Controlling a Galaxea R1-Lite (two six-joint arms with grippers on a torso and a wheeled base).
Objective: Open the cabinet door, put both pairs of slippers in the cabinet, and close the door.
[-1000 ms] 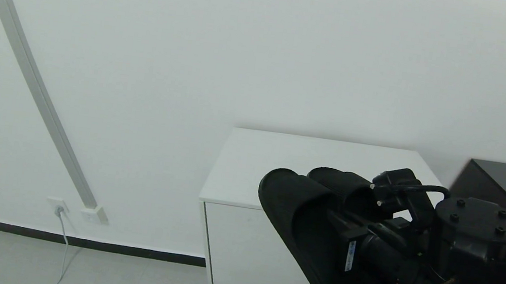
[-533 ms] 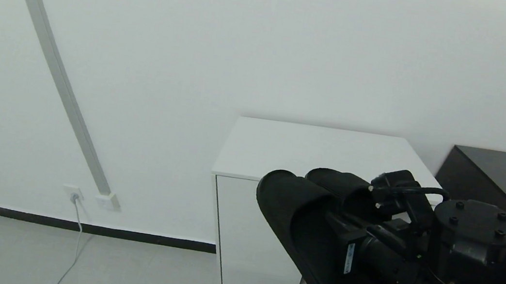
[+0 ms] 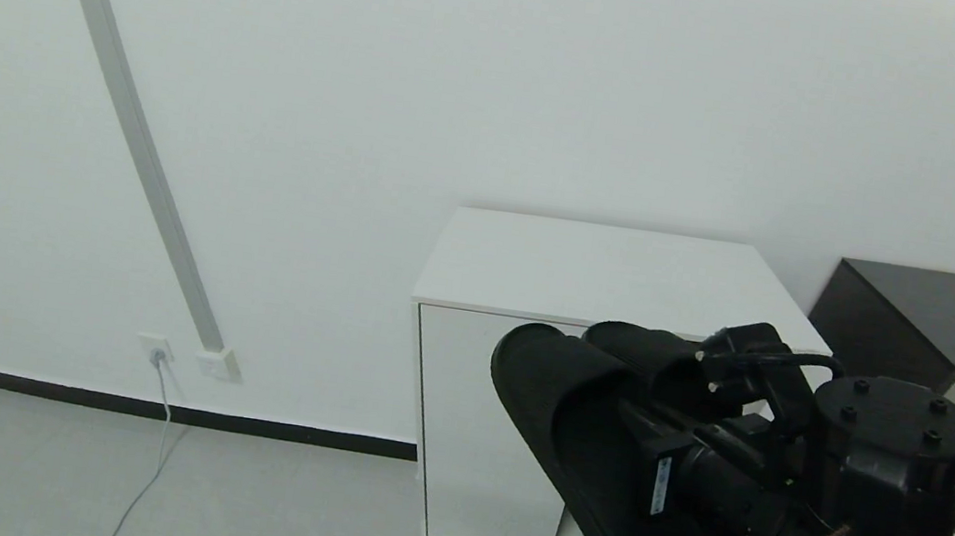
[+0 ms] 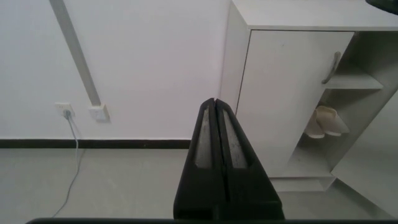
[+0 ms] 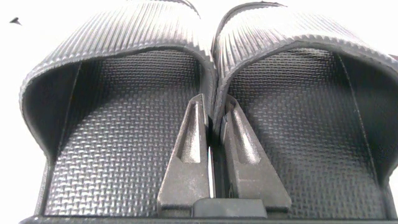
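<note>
A pair of black slippers [image 3: 570, 409] hangs side by side in front of the white cabinet [image 3: 597, 270], soles tilted down. My right gripper [image 3: 647, 415] is shut on their touching inner edges; the right wrist view shows the right gripper [image 5: 213, 102] pinching those edges between both footbeds [image 5: 124, 124]. The cabinet door [image 4: 292, 106] stands open with its handle [image 4: 331, 67] at the free edge. A pale pair of slippers [image 4: 328, 121] lies on a shelf inside. My left gripper [image 4: 215, 134] is shut on nothing, low and left of the cabinet.
A dark table [image 3: 941, 320] stands right of the cabinet. A grey conduit [image 3: 136, 131] runs down the white wall to a socket [image 3: 156, 349] with a cable trailing onto the floor [image 3: 45, 469]. Open floor lies left of the cabinet.
The head camera has moved: wall and cabinet have shifted in the picture and more of the cabinet front shows. The right gripper keeps the same hold on the black slippers.
</note>
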